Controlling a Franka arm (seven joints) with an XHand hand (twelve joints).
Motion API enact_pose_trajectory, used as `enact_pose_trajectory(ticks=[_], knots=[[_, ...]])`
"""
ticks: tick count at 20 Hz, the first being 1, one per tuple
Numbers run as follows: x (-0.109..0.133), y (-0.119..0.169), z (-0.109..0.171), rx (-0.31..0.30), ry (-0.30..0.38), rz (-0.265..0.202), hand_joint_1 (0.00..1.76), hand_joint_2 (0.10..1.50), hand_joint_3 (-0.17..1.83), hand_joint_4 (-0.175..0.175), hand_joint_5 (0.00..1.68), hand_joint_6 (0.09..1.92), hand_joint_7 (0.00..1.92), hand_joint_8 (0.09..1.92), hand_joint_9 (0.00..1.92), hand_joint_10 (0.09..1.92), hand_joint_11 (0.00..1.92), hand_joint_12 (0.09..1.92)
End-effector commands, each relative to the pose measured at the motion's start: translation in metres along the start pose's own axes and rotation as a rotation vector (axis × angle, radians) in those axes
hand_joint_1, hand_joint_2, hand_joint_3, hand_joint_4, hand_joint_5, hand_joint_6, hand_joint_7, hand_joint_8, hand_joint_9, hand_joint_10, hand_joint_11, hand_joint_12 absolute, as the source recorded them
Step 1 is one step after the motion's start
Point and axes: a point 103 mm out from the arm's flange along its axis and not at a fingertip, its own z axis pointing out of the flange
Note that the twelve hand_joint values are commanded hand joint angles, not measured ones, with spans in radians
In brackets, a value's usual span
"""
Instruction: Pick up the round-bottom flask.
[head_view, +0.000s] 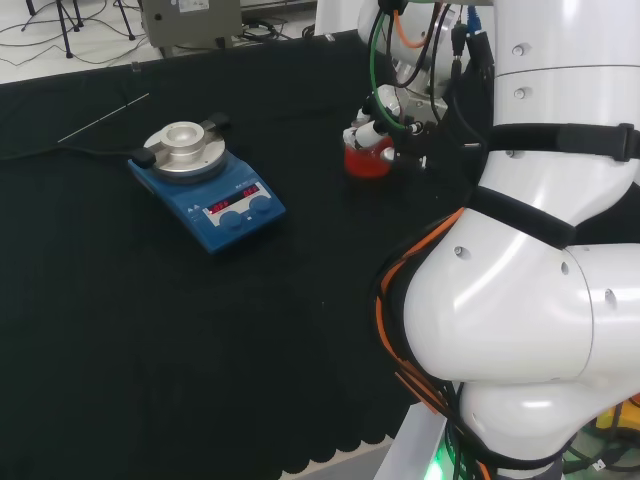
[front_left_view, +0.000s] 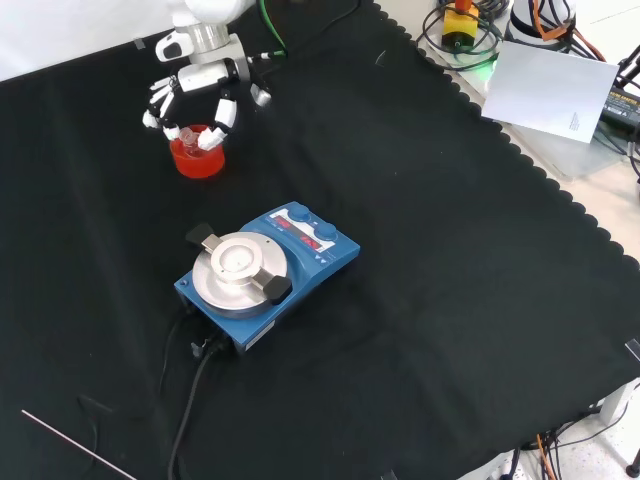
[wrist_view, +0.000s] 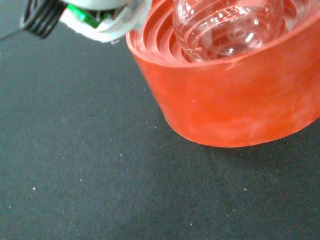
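Clear glass round-bottom flask (wrist_view: 227, 27), seated in 1 red ribbed stand (wrist_view: 235, 100). Hand (front_left_view: 205, 75) poised above, fingers spread around the flask, nothing grasped yet. Watch your closure: an off-centre pinch could tip the flask or lift the stand along.

clear glossy flask (wrist_view: 225, 25), matt cloth (wrist_view: 100, 175)

table (front_left_view: 480, 300) covered in black cloth with a scalloped edge. landmark: blue stirrer plate (front_left_view: 265, 275) with round silver top, sitting flat on the cloth. front view: red ribbed stand (front_left_view: 197, 157) up and left of the plate, well apart. black cable (front_left_view: 190, 400) trails from the plate's near end. thin rod (front_left_view: 75, 447) lies flat, down-left of the plate.
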Motion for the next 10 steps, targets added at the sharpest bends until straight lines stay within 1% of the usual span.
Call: enact_pose_trajectory(ticks=[1, 3, 4, 5, 6, 7, 8, 10], knots=[[0.0007, -0.0002, -0.0015, -0.014, -0.01, 0.003, 0.89, 0.64, 0.62, -0.027, 0.83, 0.8, 0.33, 0.62, 0.48, 0.65, 0.08, 1.36], [0.0018, -0.0004, -0.0021, -0.028, -0.024, 0.011, 0.89, 0.66, 0.62, -0.022, 0.88, 0.79, 0.34, 0.62, 0.49, 0.64, 0.1, 1.35], [0.0024, -0.0015, -0.0025, -0.056, -0.034, 0.013, 0.95, 0.75, 0.51, 0.05, 0.94, 0.84, 0.35, 0.62, 0.51, 0.64, 0.11, 1.36], [0.0029, -0.0023, -0.003, -0.077, -0.04, 0.019, 0.99, 0.84, 0.39, 0.107, 0.99, 0.87, 0.37, 0.62, 0.53, 0.63, 0.13, 1.35], [0.0031, -0.0027, -0.0035, -0.091, -0.044, 0.027, 1.02, 0.89, 0.32, 0.141, 1.04, 0.87, 0.4, 0.62, 0.56, 0.63, 0.15, 1.34], [0.0032, -0.0028, -0.0042, -0.099, -0.043, 0.033, 1.04, 0.91, 0.29, 0.159, 1.08, 0.85, 0.44, 0.61, 0.6, 0.61, 0.18, 1.33], [0.0033, -0.0029, -0.0049, -0.107, -0.038, 0.036, 1.06, 0.9, 0.3, 0.168, 1.11, 0.83, 0.47, 0.59, 0.63, 0.59, 0.21, 1.32], [0.0034, -0.0028, -0.006, -0.109, -0.033, 0.039, 1.07, 0.85, 0.39, 0.174, 1.13, 0.83, 0.51, 0.56, 0.68, 0.56, 0.25, 1.31]])
